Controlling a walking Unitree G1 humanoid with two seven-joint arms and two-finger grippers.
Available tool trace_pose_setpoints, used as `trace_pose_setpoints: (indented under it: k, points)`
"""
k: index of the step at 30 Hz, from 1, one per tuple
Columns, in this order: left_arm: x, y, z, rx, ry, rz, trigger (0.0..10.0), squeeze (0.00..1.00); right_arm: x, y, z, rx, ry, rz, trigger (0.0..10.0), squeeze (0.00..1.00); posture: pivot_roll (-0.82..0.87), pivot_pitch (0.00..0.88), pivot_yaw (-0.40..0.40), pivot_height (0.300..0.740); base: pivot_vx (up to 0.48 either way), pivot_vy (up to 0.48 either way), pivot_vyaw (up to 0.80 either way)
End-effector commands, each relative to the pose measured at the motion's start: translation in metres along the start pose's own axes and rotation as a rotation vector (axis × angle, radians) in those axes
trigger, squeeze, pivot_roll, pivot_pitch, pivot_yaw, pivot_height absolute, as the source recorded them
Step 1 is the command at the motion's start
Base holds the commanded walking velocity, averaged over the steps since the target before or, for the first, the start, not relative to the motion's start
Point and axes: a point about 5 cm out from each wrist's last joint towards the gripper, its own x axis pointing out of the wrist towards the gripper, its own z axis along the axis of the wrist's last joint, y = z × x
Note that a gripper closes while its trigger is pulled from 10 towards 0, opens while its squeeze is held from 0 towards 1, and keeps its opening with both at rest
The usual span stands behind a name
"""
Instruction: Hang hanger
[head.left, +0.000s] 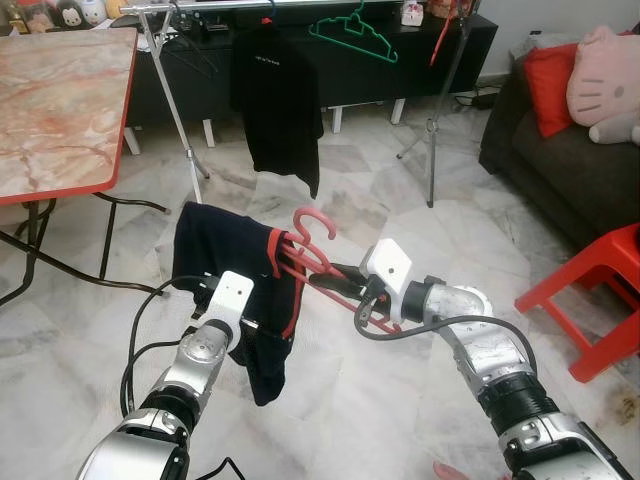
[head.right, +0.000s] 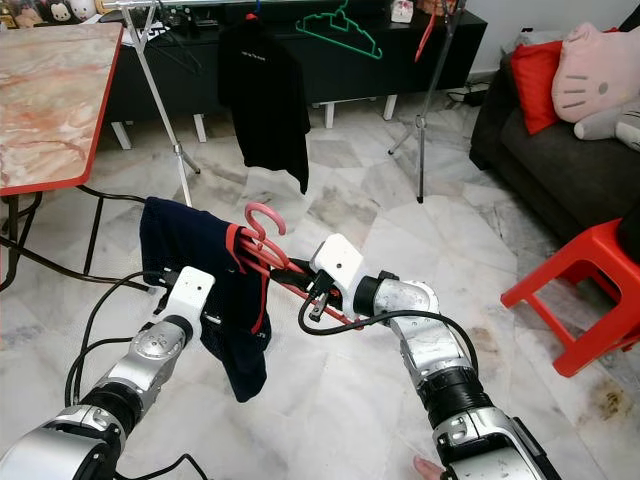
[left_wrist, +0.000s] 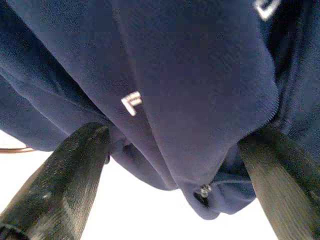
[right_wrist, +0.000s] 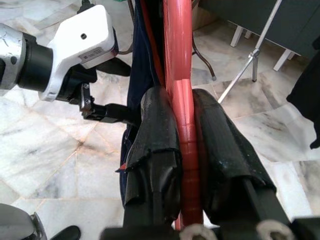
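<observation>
The right gripper (right_wrist: 184, 150) is clenched on the red hanger (head.left: 312, 250), which carries a navy garment (head.left: 215, 245) at chest height. The left gripper (left_wrist: 175, 165), fingers spread, is at the near side of the hanging cloth. The rail (head.left: 300, 5), at 12 o'clock, is well apart: hanging remains undone.

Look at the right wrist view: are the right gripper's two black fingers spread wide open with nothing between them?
No: the right gripper is shut on the red hanger, whose bar runs pinched between its fingers.
</observation>
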Motion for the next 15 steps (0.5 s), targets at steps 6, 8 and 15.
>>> trace_pose_setpoints:
  k: [6, 8, 15]
  points:
    - [0.0013, 0.0057, 0.0032, -0.037, -0.014, 0.056, 0.0, 0.00, -0.0012, 0.0013, 0.0117, -0.017, -0.054, 0.013, 0.0, 0.00, -0.05, 0.075, -0.057, 0.740, 0.000, 0.000, 0.00]
    - [0.0015, 0.0065, 0.0039, -0.032, -0.018, 0.064, 0.0, 0.00, -0.0011, 0.0018, 0.0117, -0.015, -0.055, 0.016, 0.0, 0.00, -0.05, 0.075, -0.057, 0.740, 0.000, 0.000, 0.00]
    - [0.0018, 0.0075, 0.0056, -0.037, -0.027, 0.069, 0.0, 0.00, -0.0022, 0.0031, 0.0110, -0.011, -0.051, 0.025, 0.0, 0.00, -0.05, 0.080, -0.057, 0.740, 0.000, 0.000, 0.00]
